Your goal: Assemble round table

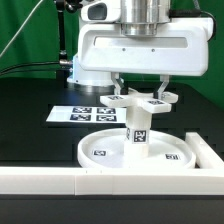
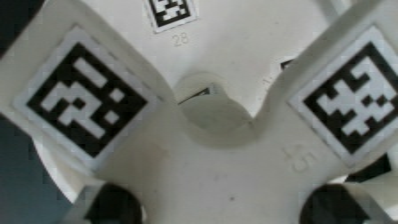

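Note:
The large round rimmed disc [image 1: 100, 150] lies flat on the black table. The short cylindrical post [image 1: 137, 132] stands upright at its middle, with tags on its side. The cross-shaped piece [image 1: 141, 101] sits level on top of the post. My gripper [image 1: 140, 93] comes straight down from above and is shut on the cross-shaped piece, one finger on each side. In the wrist view the cross-shaped piece [image 2: 214, 165] fills the picture, with tagged arms and a rounded notch between two of them. My gripper [image 2: 228, 205] holds it between the dark pads [image 2: 111, 205]. Most of the post and most of the disc are hidden there.
The marker board [image 1: 80, 113] lies flat behind the disc at the exterior view's left. The long white border wall [image 1: 60, 181] runs along the front and turns up the exterior view's right side [image 1: 207, 152], close to the disc's rim.

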Controlling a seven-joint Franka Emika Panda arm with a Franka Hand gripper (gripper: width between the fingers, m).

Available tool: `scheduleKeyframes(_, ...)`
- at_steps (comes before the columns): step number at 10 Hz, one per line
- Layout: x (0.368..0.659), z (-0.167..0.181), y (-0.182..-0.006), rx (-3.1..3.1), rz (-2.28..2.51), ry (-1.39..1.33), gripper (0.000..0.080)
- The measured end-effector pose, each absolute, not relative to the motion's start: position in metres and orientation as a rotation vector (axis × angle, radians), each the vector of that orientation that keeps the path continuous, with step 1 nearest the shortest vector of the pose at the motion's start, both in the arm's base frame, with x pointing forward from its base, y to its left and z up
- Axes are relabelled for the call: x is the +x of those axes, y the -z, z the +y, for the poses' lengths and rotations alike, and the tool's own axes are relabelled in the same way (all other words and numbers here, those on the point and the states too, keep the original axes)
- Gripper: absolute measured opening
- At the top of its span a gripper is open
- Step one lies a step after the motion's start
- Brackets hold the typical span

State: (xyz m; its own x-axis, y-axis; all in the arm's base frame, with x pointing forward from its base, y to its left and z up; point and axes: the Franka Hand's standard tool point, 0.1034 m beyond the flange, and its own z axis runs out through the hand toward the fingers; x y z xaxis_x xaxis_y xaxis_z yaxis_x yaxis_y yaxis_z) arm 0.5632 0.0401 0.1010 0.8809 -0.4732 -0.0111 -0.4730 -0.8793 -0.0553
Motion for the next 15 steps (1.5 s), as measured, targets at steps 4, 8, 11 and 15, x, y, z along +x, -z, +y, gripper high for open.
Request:
scheduleKeyframes(4, 0.5632, 0.0392, -0.1009, -2.74, 1.341, 0.003, 0.0442)
scheduleKeyframes(8, 0.5639, 0.0404, -0.1008, -2.377, 1.903, -0.009, 0.0442)
scheduleKeyframes(11, 0.5642, 0.0394, -0.1011, -2.081, 2.214, -0.033, 0.0442)
scheduleKeyframes(15, 0.5669, 0.0381, -0.1097, -2.087, 2.173, -0.045, 0.0604)
